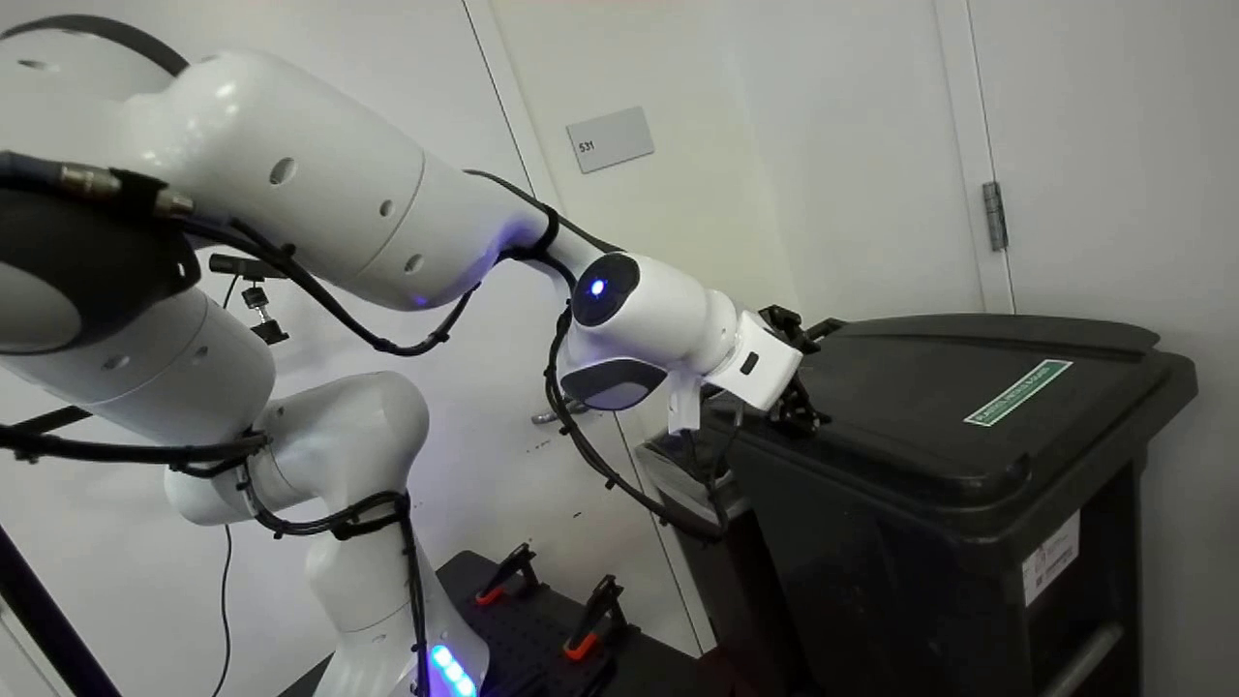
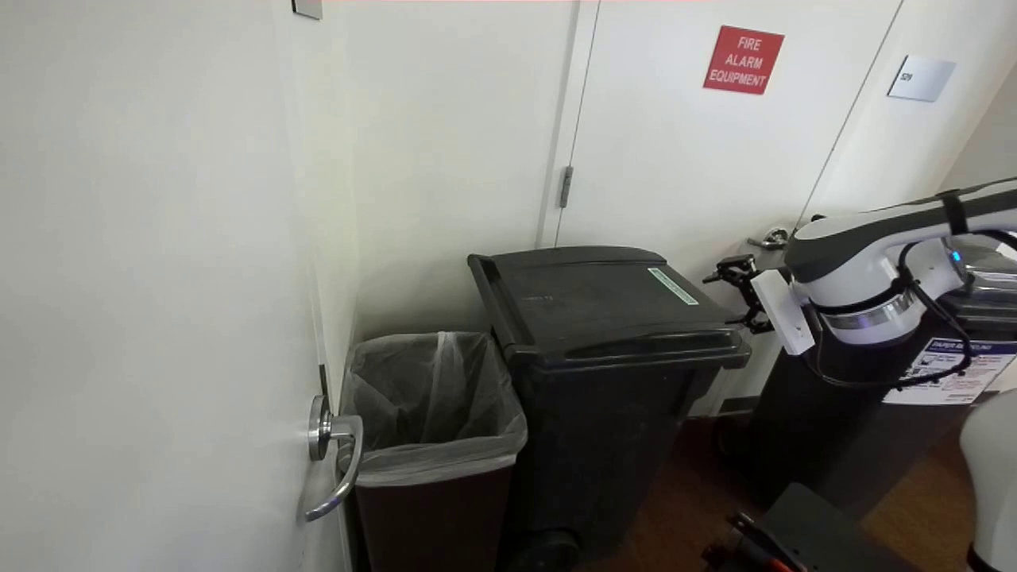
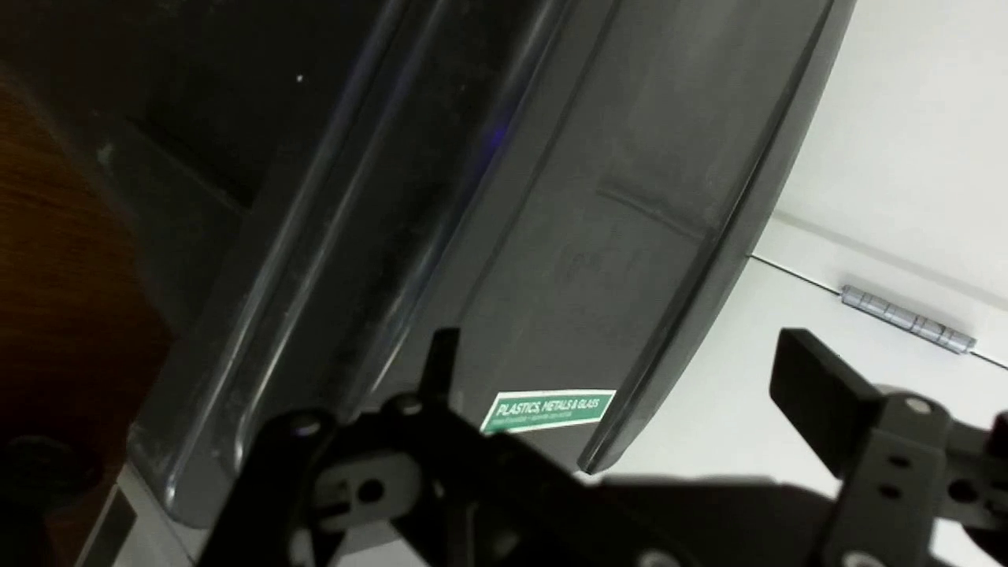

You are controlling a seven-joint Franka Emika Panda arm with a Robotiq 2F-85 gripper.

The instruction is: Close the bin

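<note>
The bin, dark grey-black with a flat lid, shows in both exterior views (image 1: 900, 571) (image 2: 592, 429). Its lid (image 1: 910, 387) (image 2: 580, 306) lies down flat over the body. The lid bears a green-and-white label (image 1: 1018, 392) (image 2: 673, 286). The label also shows in the wrist view (image 3: 549, 409), reading "PLASTICS, METALS & GLASS". My gripper (image 2: 717, 300) is open and empty beside the bin, near the label side of the lid and at about lid height. In the wrist view the fingers (image 3: 618, 339) stand wide apart, with the lid seen beyond them. No contact with the bin is visible.
A lined waste bin (image 2: 433, 405) stands on the bin's far side from my arm. Another dark bin with a paper sign (image 2: 945, 369) stands beneath my arm. White doors and a wall with a metal hinge (image 1: 995, 216) rise behind. Clamps (image 1: 595, 620) sit on the robot's black base.
</note>
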